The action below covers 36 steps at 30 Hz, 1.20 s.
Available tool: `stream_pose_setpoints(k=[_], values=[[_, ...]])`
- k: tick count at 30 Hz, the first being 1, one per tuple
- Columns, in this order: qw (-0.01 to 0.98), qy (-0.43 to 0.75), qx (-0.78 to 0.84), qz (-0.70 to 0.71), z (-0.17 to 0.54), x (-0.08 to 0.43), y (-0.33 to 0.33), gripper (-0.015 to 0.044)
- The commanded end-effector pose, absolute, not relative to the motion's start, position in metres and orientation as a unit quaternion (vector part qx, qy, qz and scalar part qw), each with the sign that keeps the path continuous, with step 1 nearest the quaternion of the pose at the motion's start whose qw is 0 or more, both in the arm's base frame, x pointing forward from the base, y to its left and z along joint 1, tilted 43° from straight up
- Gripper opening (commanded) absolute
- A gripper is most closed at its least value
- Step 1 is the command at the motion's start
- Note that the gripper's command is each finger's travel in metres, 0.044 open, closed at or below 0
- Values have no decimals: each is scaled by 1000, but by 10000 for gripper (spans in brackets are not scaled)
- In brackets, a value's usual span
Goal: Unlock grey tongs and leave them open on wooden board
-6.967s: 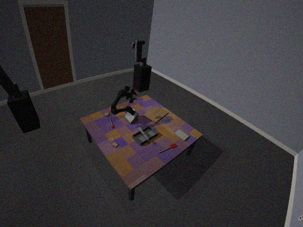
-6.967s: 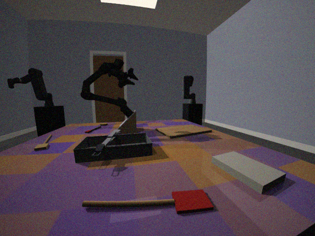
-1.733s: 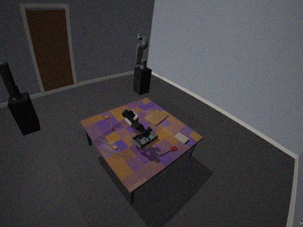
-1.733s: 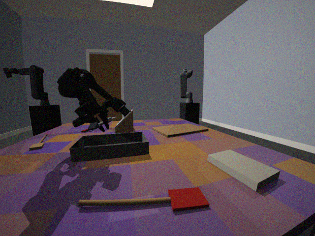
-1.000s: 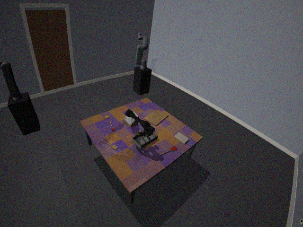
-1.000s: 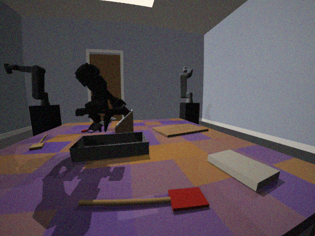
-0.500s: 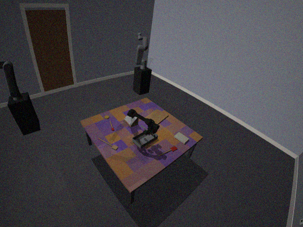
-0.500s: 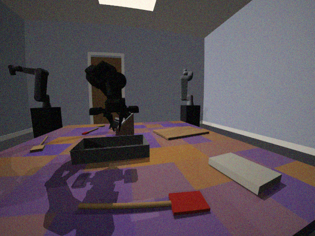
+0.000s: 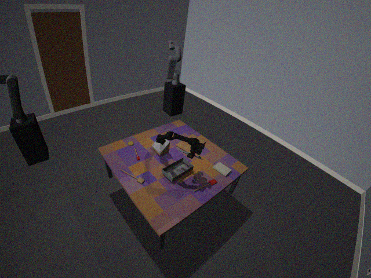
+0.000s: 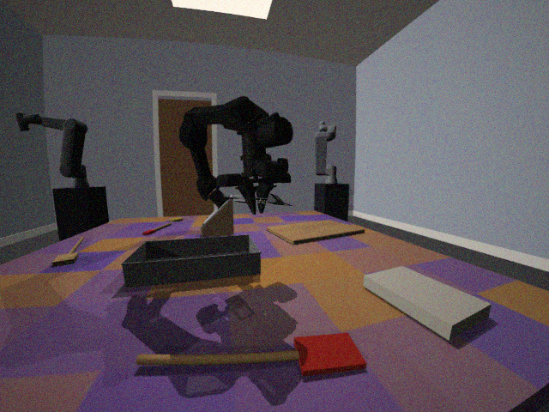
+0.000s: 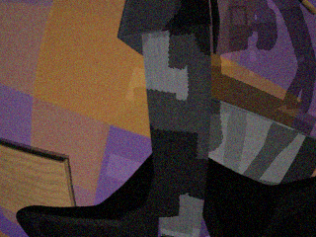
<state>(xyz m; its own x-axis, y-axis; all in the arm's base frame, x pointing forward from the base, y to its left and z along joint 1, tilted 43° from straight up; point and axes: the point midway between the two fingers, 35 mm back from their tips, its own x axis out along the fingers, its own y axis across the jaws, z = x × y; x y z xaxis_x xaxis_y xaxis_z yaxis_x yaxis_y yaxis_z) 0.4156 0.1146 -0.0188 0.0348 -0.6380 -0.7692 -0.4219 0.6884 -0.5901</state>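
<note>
Patchwork squares of orange, purple and dusky pink cover the table (image 9: 149,206) (image 10: 310,275) (image 11: 84,64), and above it, between the middle and the far right edge as the top view has it, you have the grey tongs (image 9: 199,156) (image 10: 280,200) (image 11: 173,109) in the air. Your gripper (image 9: 191,155) (image 10: 258,211) (image 11: 173,156) is closed down on them, fingers slightly parted by their thickness. They look stiff, light and smooth, so expect them to pivot if you grip off balance; a hold across both arms, away from the hinge, should squeeze best. You can't tell whether the lock has released; they hang roughly level, so tips-down likely comes next. The wooden board (image 9: 183,147) (image 10: 316,231) (image 11: 35,178) lies toward the far right edge, the roasting tin (image 9: 182,174) (image 10: 192,270) (image 11: 247,143) near the middle. Keep dipping tips off its wall. The pale block (image 9: 222,168) (image 10: 425,301), by the right corner, seems out of your way.
</note>
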Motion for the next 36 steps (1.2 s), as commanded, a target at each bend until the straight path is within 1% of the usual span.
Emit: stream_pose_setpoints(k=[1, 13, 24, 36], values=[[590, 693, -409, -59, -34, 406, 139, -150], [518, 698, -494, 28, -84, 362, 210, -150], [488, 694, -524, 74, -102, 335, 237, -150], [413, 673, -582, 196, -141, 258, 296, -150]])
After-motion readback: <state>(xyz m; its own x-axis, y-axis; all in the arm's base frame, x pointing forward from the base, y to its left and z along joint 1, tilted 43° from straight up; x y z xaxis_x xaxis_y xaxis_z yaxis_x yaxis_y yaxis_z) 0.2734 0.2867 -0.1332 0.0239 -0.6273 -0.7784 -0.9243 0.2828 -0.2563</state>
